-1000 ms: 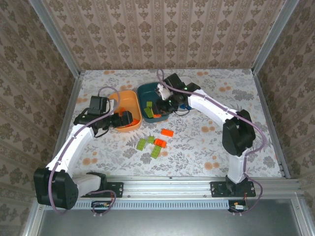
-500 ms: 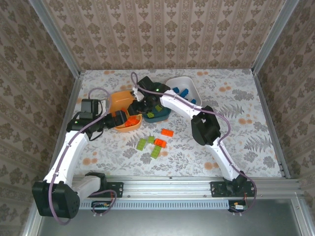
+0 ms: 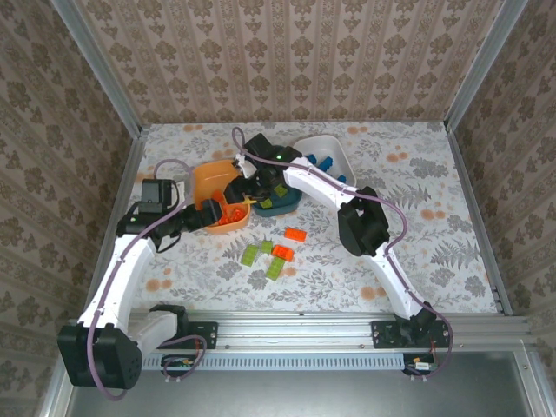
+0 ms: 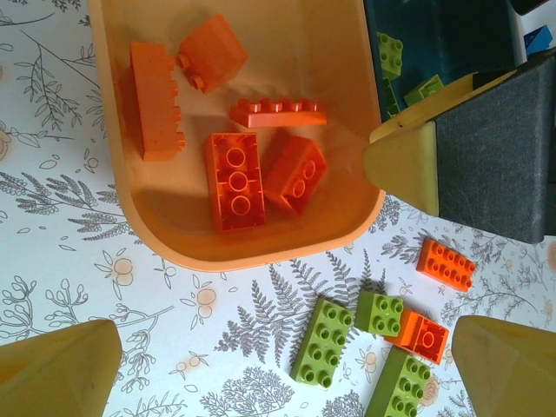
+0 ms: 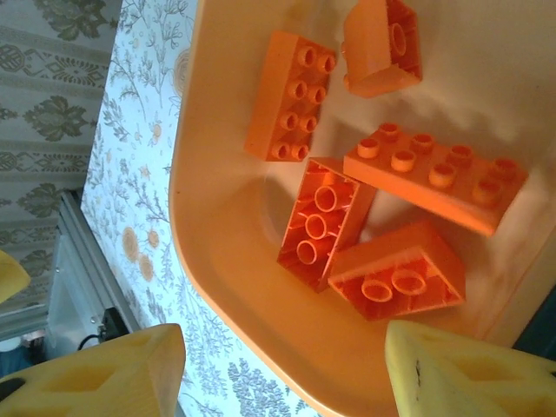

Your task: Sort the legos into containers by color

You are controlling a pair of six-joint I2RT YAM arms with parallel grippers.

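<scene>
Left hand [image 4: 282,360] has eased back, released, while the released right hand [image 5: 291,373] crowds the orange dish [image 4: 174,236].

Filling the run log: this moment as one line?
left hand open, empty | right hand open over orange dish | five orange bricks inside | green bricks loose on table

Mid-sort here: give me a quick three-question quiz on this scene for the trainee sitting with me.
1. Multiple choice: how many orange bricks lie in the orange dish? A three, B five, C eight.
2. True or false: some of the loose bricks on the table are blue.
3. Fill in: the white dish holds ___ bricks.
Key: 1 B; 2 false; 3 blue.
</scene>
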